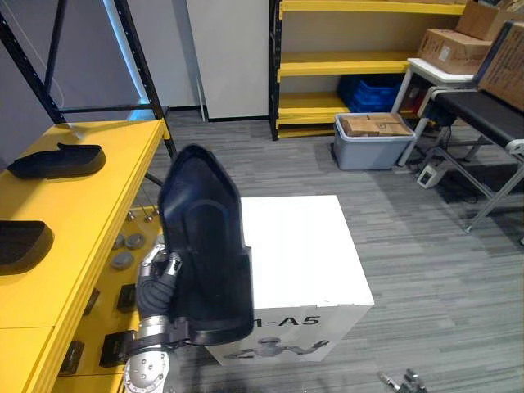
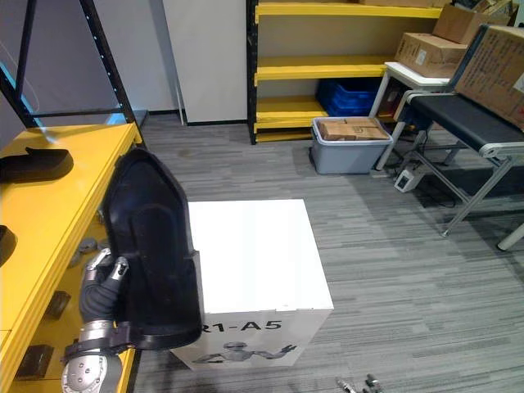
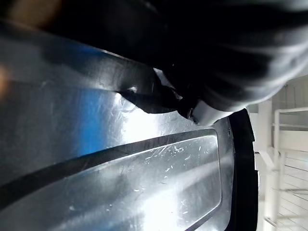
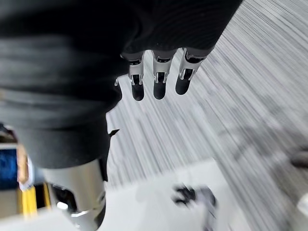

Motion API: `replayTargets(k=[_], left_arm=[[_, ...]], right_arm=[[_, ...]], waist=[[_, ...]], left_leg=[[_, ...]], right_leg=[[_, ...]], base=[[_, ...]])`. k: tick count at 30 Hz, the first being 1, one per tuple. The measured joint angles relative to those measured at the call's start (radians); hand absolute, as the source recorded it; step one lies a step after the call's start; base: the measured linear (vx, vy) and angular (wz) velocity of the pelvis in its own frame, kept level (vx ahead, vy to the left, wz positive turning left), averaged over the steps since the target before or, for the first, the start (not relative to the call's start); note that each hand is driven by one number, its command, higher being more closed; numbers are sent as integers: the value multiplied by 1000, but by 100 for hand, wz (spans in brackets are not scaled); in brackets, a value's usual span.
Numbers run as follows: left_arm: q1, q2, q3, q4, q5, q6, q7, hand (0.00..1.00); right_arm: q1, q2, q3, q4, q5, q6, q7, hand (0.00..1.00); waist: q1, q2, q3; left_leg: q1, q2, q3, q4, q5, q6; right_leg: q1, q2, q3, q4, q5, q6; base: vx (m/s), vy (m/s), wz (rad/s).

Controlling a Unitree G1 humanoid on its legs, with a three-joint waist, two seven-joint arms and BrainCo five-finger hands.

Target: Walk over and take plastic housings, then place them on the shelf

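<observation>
I hold a large black plastic housing upright at my left side, in front of a white box. My left hand is shut on its left edge, just beside the yellow shelf. In the left wrist view the housing's glossy inner face lies right against the hand. Two more black housings lie on the shelf top. My right hand hangs over the grey floor with its fingers straight and nothing in it.
Small metal parts sit on the shelf's lower level. A grey tote with cardboard boxes stands ahead by a yellow rack holding a blue crate. A black conveyor table is on the right.
</observation>
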Motion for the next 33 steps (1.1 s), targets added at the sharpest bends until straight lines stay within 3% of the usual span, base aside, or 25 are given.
replayTargets(k=[11, 15, 16, 17, 19, 21, 22, 23, 25, 26, 28, 30, 33], left_arm=[[-1, -2, -48, 0, 19, 0, 2, 100], [-26, 1, -109, 3, 17, -1, 1, 100], [-33, 2, -125, 7, 16, -2, 3, 100], [-65, 10, -130, 31, 13, -4, 5, 100], [-120, 30, -145, 64, 3, -2, 5, 100], [-185, 47, -173, 90, -4, -5, 6, 100], [-211, 49, -182, 103, -4, -5, 7, 100], [-278, 48, -203, 142, -5, -8, 13, 100], [-382, 34, -247, 206, -4, -8, 29, 100], [-445, 11, -283, 238, -4, -7, 40, 100], [-492, 12, -321, 239, -5, -13, 53, 100], [-487, 33, -324, 241, -6, -18, 74, 100], [-487, 41, -325, 241, -6, -23, 76, 100]], right_arm=[[-34, 3, 81, 59, -2, 4, 5, 0], [-122, -28, 136, 120, -2, 6, -20, 0], [-155, -37, 145, 136, -7, 7, -25, 0], [-185, -42, 146, 159, -24, 6, -32, 0], [-206, -53, 148, 176, -37, 7, -41, 0], [-197, -60, 148, 195, -45, 10, -45, 0], [-189, -61, 148, 195, -45, 12, -47, 0], [-175, -61, 141, 201, -45, 15, -53, 0], [-156, -70, 116, 207, -45, 18, -64, 0], [-153, -84, 96, 209, -44, 21, -73, 0], [-151, -77, 86, 217, -43, 21, -83, 0], [-169, -65, 89, 237, -42, 20, -88, 0], [-170, -42, 106, 249, -43, 20, -91, 0]], waist=[[39, 2, -1], [61, 11, 17], [63, 19, 18], [69, -8, 26], [68, -3, 38], [48, 6, 24], [41, 8, 22], [12, 11, 14], [-33, 29, -6], [-49, 59, -16], [-55, 51, -25], [-25, 45, -26], [-22, 42, -23]], left_leg=[[23, -6, -30, 1, 22, 3], [-13, -12, -116, 18, 49, -10], [-60, -5, -108, 47, 9, -11], [-97, -1, -32, 110, -50, 5], [-172, 45, 62, 371, -107, 45], [-134, 138, 174, 575, -248, 31], [-111, 163, 206, 589, -266, 20], [-66, 219, 282, 593, -290, 7], [-17, 292, 394, 542, -272, -4], [-8, 281, 413, 445, -262, -69], [-12, 215, 430, 328, -256, -82], [-7, 174, 419, 305, -245, -68], [-15, 164, 402, 313, -246, -67]], right_leg=[[25, -4, -18, 22, -6, -1], [13, -10, -104, 75, -27, -10], [-13, -10, -129, 82, -20, -20], [-38, -30, -153, 63, -8, -32], [-54, -47, -190, 77, -5, -37], [-51, -59, -233, 84, -1, -34], [-49, -64, -250, 85, 1, -32], [-51, -82, -301, 98, 2, -30], [-50, -113, -394, 127, 11, -16], [-53, -131, -459, 139, 21, -1], [-51, -173, -547, 135, 50, 19], [-32, -203, -566, 127, 83, 13], [8, -215, -610, 122, 128, -3]], base=[[-36, -6, 7], [-94, -33, 67], [-169, 4, 51], [-179, 6, 53], [-104, 18, 48], [-14, 76, 53], [4, 136, 85], [17, 169, 108], [41, 203, 158], [28, 294, 177], [20, 347, 146], [21, 262, 70], [-3, 157, 63]])
